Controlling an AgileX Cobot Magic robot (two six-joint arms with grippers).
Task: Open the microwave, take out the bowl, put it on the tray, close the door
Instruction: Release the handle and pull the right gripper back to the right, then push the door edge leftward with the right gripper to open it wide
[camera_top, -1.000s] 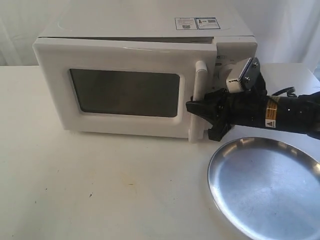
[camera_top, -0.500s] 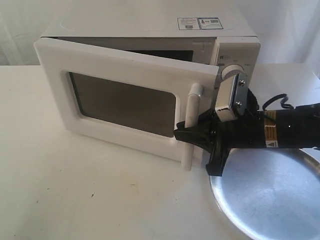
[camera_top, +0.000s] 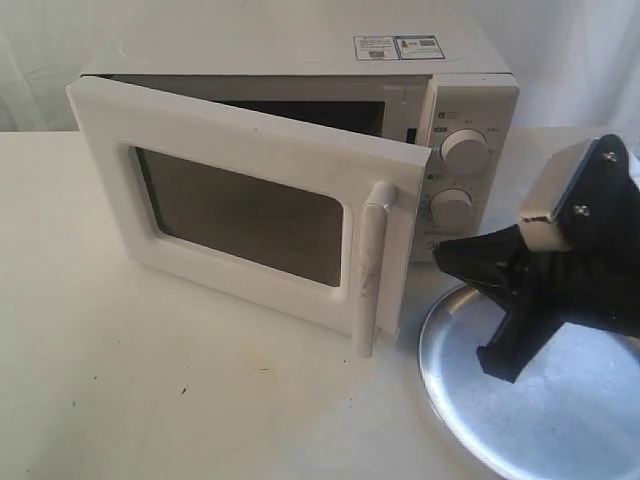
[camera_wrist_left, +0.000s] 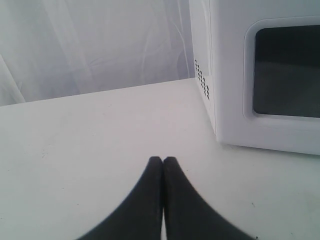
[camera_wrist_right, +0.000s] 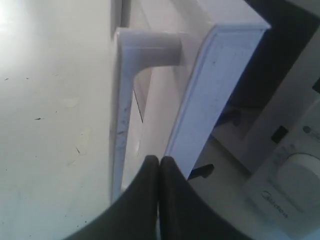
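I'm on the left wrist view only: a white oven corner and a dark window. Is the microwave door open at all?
Observer: Partly. The exterior view shows the white door with the dark window standing ajar, its handle side off the white boxy microwave.
Operator: Is the right hand on the handle?
Observer: No. The right hand is shut and apart from the tall white bar handle.
Operator: Is the small cream-white bowl on the tray?
Observer: No. What shows of the wide round silver metal tray is bare, and no view shows the bowl.
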